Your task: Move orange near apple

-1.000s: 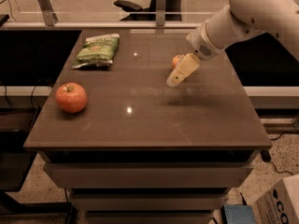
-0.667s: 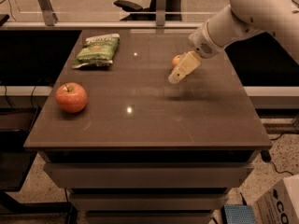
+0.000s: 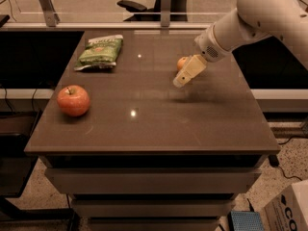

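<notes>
The orange (image 3: 181, 62) is a small round fruit at the right of the middle of the brown table (image 3: 154, 124). It is partly hidden behind my gripper (image 3: 179, 82), which reaches in from the upper right on the white arm (image 3: 255, 13) and hangs just above the tabletop, right against the orange. The orange is not in the gripper but lies on the table behind it. The apple (image 3: 73, 100) is large, red-orange and stemmed. It sits near the table's left edge, far to the left of the orange and the gripper.
A green snack bag (image 3: 99, 52) lies at the table's back left. A cardboard box (image 3: 288, 211) and a blue object (image 3: 245, 221) are on the floor at the lower right. A railing and a chair stand behind the table.
Almost nothing has changed: the gripper has shifted only very slightly by the orange, and the apple and the bag have not moved.
</notes>
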Controlling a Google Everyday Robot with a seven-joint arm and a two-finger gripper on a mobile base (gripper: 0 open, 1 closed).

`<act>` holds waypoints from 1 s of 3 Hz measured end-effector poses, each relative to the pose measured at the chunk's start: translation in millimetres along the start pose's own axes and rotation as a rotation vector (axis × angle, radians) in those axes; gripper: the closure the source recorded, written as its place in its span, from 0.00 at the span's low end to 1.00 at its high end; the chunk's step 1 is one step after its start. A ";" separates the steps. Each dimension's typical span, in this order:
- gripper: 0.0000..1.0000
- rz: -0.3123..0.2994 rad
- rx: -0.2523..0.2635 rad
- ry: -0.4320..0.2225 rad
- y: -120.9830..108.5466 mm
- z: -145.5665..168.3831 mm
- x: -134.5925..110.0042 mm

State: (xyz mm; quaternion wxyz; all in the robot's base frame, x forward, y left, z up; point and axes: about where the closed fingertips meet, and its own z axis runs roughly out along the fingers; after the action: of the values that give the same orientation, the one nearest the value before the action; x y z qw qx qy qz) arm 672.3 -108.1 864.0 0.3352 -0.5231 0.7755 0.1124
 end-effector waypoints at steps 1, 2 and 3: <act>0.00 0.011 0.008 -0.016 -5.5 4.7 4.3; 0.17 0.011 0.005 -0.028 -10.1 9.4 6.0; 0.39 0.015 -0.016 -0.043 -13.8 17.2 8.6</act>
State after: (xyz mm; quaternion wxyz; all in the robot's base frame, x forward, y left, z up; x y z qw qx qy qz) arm 689.5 -111.3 848.0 0.3469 -0.5173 0.7711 0.1322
